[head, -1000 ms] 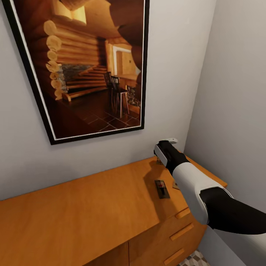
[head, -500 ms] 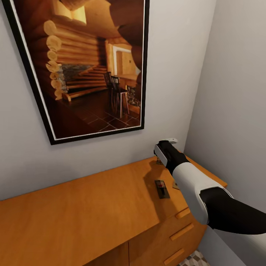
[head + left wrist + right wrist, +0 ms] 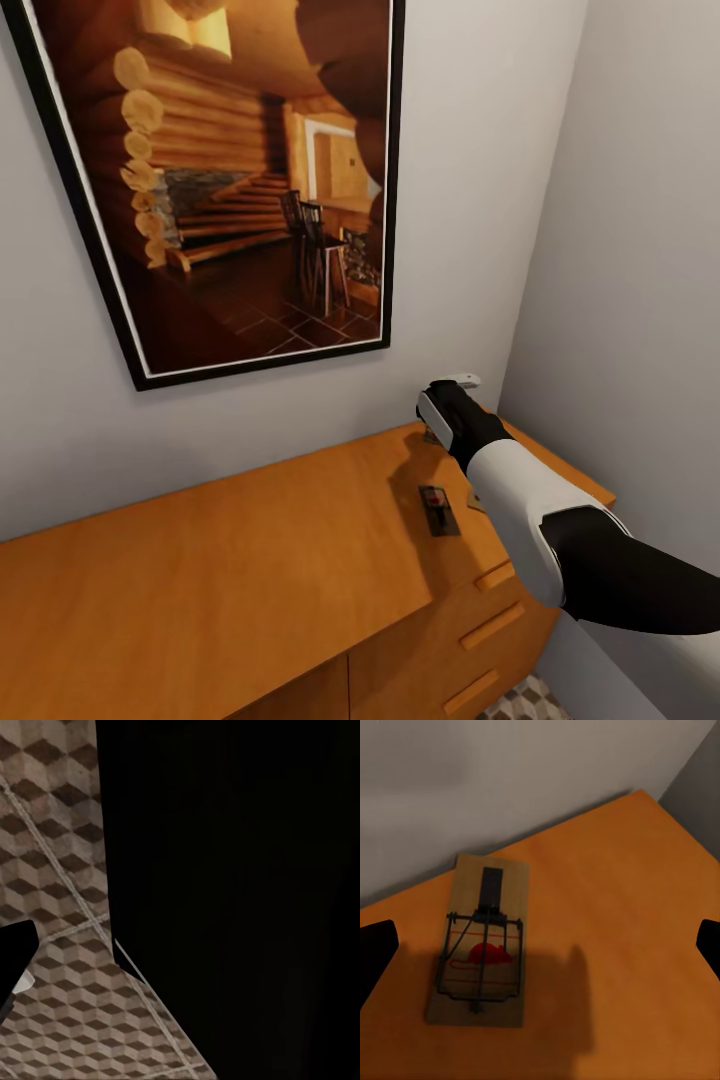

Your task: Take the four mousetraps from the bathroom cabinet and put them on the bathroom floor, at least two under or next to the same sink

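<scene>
Where the right arm reaches over the far end of the cabinet, seen as follows:

Right gripper (image 3: pixel 540 937): spread wide, holding nothing; dark fingertips at the left and right edges of the wrist view, poised above the cabinet top near its back corner.

Right arm (image 3: pixel 530 510): white and black, entering from the lower right of the head view, wrist at centre right above the cabinet.

Trap under gripper (image 3: pixel 480 941): flat on the wood, close to the wall, left of centre in the wrist view; brown board, dark wire frame, red mouse print in the middle. Not touched by either fingertip.

Second trap (image 3: pixel 438 510): flat on the top, right of centre in the head view, just left of the forearm.

Cabinet (image 3: pixel 230 570): orange-brown, across the lower half of the head view; bar handles at lower right.

Picture (image 3: pixel 230 180): black-framed log-cabin interior on the wall, upper left of the head view.

Floor (image 3: pixel 60 900): cube-patterned tiles, left part of the left wrist view, beside a large black mass.

Left gripper: open or closed, cannot tell; one dark shape at the lower left edge of its wrist view.
</scene>
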